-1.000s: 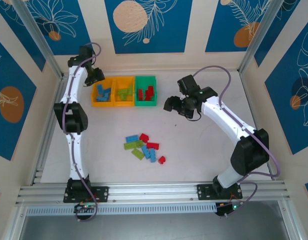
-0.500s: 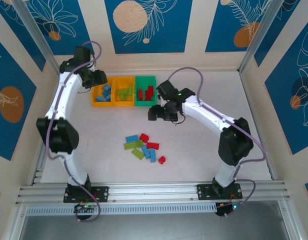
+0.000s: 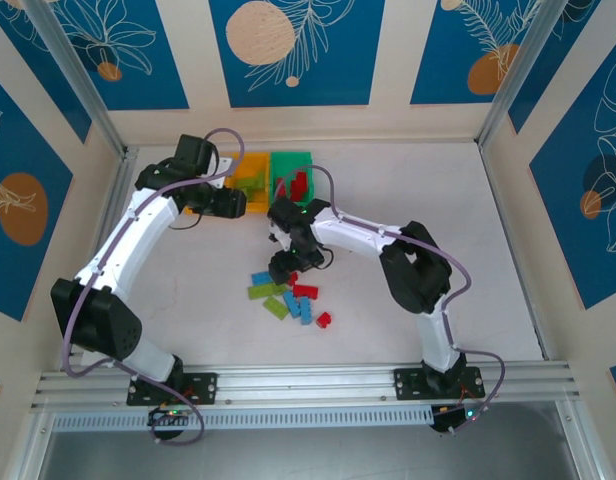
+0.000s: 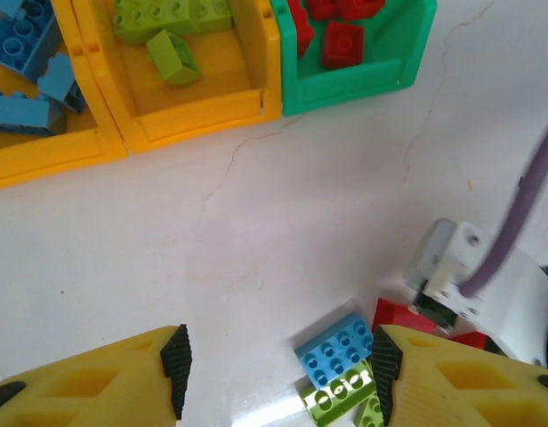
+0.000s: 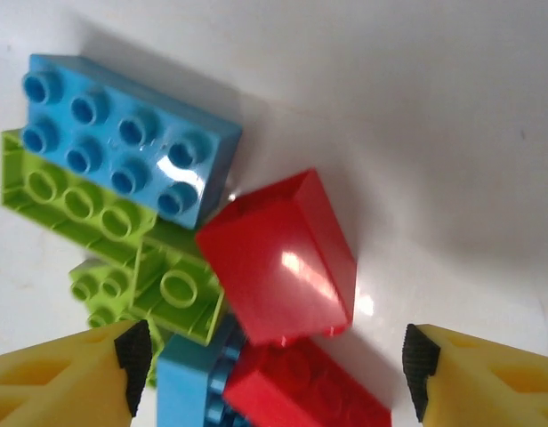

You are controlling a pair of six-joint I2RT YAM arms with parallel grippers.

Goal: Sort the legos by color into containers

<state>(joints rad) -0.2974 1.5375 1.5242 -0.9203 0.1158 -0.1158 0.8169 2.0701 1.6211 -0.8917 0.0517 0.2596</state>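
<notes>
Beneath my right pincer [image 5: 274, 369], spread wide and empty, a red brick [image 5: 278, 258] lies among the loose legos [image 3: 288, 298]; bare table [image 4: 256, 222] lies all round. The green bin [image 4: 345, 93] holds reds, the yellow bins [image 4: 194, 116] greens and, seemingly, blues.

Three open-top bins stand side by side at the far side of the table [image 3: 488, 220]. One orange-yellow bin [image 4: 43, 156] holds blue bricks [image 4: 20, 36], and a second orange-yellow bin [image 4: 198, 93] holds light green bricks [image 4: 172, 18]. The bright green bin [image 4: 381, 62] holds red bricks [image 4: 343, 43]. Nearer, a loose pile of legos [image 3: 288, 297] lies unsorted, with a blue eight-stud brick [image 5: 123, 133] touching a red sloped piece [image 5: 278, 253].
</notes>
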